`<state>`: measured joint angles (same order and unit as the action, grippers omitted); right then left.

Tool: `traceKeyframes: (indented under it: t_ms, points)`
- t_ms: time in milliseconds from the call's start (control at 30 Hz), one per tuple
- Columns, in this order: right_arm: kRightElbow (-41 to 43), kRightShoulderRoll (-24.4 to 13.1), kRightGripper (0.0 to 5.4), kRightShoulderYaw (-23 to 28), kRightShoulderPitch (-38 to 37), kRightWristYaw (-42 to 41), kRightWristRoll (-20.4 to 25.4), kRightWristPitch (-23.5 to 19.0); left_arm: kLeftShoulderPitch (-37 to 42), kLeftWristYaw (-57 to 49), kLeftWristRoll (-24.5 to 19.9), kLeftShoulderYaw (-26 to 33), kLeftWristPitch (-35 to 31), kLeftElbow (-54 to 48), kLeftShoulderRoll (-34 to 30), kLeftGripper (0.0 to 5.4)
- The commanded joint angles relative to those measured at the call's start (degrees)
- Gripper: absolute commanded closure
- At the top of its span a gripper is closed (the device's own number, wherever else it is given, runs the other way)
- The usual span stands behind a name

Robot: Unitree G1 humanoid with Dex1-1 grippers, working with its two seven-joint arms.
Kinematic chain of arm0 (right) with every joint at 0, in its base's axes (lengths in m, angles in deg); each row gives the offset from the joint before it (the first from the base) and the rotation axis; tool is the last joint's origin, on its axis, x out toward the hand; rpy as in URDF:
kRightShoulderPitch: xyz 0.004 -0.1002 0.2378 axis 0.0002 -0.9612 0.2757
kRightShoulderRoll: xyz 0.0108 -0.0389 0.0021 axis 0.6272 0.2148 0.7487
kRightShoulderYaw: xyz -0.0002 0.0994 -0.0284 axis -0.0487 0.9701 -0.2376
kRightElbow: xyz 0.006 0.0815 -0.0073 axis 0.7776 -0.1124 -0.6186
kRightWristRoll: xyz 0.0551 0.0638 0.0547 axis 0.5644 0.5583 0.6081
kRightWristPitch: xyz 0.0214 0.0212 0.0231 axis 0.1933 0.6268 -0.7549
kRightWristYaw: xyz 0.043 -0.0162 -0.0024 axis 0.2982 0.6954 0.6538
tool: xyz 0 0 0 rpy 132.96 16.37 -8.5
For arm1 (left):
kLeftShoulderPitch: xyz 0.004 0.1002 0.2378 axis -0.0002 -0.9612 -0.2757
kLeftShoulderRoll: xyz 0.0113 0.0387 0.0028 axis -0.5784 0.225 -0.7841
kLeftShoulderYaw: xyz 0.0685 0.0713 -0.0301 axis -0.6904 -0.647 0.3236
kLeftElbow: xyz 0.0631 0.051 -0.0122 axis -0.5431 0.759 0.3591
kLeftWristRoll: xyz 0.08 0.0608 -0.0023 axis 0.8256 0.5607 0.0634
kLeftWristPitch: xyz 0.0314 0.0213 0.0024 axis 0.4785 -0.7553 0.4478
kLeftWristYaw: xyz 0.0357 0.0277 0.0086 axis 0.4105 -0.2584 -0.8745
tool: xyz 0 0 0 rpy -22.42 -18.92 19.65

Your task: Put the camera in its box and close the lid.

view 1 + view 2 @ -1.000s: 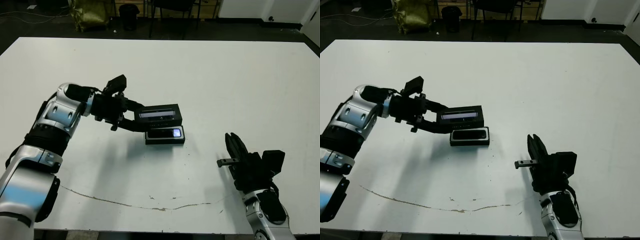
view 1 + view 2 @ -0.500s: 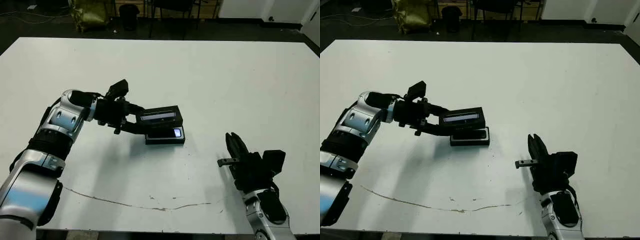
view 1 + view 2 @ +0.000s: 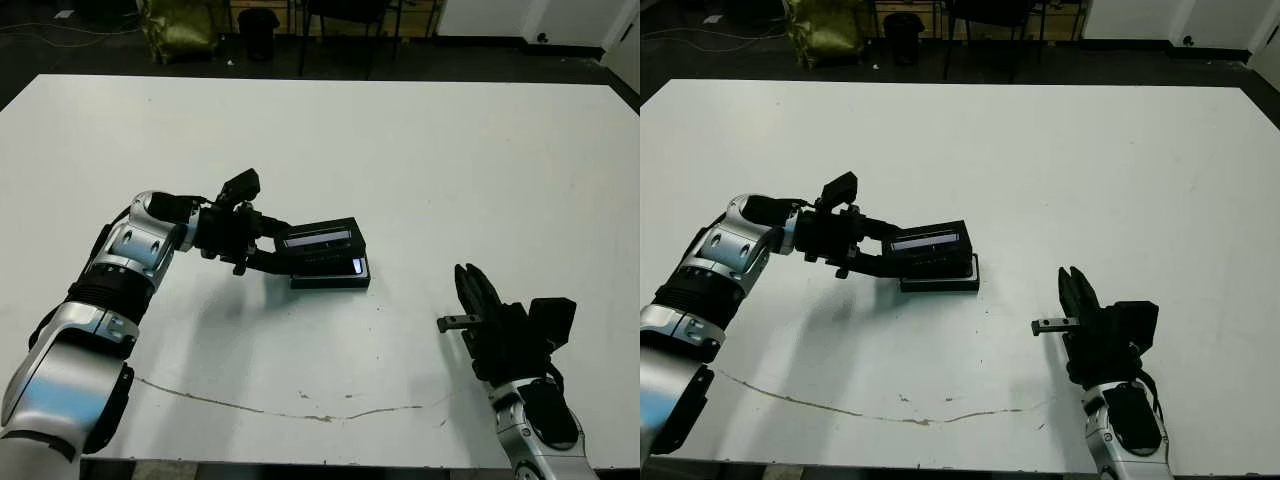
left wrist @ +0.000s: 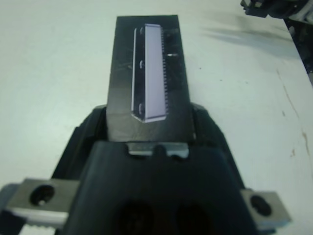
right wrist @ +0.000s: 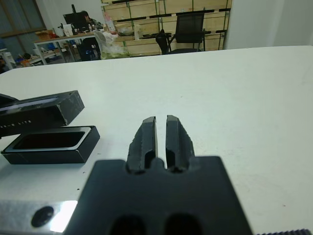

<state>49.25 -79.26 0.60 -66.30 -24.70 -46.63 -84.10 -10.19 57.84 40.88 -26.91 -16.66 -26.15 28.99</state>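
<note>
My left gripper is shut on one end of the lid, a black cover with a pale stripe on top. It holds the lid low over the box, covering most of it and tilted slightly. The camera lies in the box; only its near edge with a small bright reflection shows. In the left wrist view the lid runs straight out between the fingers. In the right wrist view the lid hangs just above the box. My right gripper rests shut near the table's front right, holding nothing.
A thin brown crack line runs along the table's front part. The white table stretches far back and to the right. Chairs and a yellow bag stand on the dark floor beyond the far edge.
My left gripper has lowered the lid and carried it a little nearer, so it now covers most of the box and camera. The right arm has stayed put.
</note>
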Motion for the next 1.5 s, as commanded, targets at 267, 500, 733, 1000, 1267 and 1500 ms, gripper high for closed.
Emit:
traceKeyframes:
  t_ms: [267, 500, 733, 1000, 1267, 1500]
  points:
    - [-0.66, -0.11, 5.4, -0.04, -0.71, 0.46, 0.31, -1.19, -0.62, 0.33, 1.46, -1.1, 1.11, 1.14, 0.56, 2.88]
    - [0.2, -0.43, 5.4, -0.43, -0.95, 1.18, -0.38, -2.11, 0.34, 0.18, 2.74, -2.1, 2.23, 0.94, 1.17, 2.88]
    - [-0.44, -0.48, 5.4, -0.61, -0.94, 0.85, -0.49, -1.12, 2.7, 1.21, 3.28, -2.62, 2.61, 0.48, 1.65, 2.88]
    - [-3.32, -0.03, 5.4, -0.21, -0.83, -0.31, 0.44, 2.08, 5.15, 1.86, 4.46, -3.29, 3.09, 0.08, 1.28, 2.88]
    - [-3.14, -0.32, 5.4, -0.35, -0.81, -0.38, 0.5, 2.0, 6.05, 2.58, 5.07, -3.37, 4.43, 0.08, 0.86, 2.88]
    - [-3.26, -0.1, 5.4, -0.41, -1.0, -0.29, 0.39, 2.35, 6.71, 3.78, 6.59, -4.59, 3.72, 0.79, 0.58, 2.88]
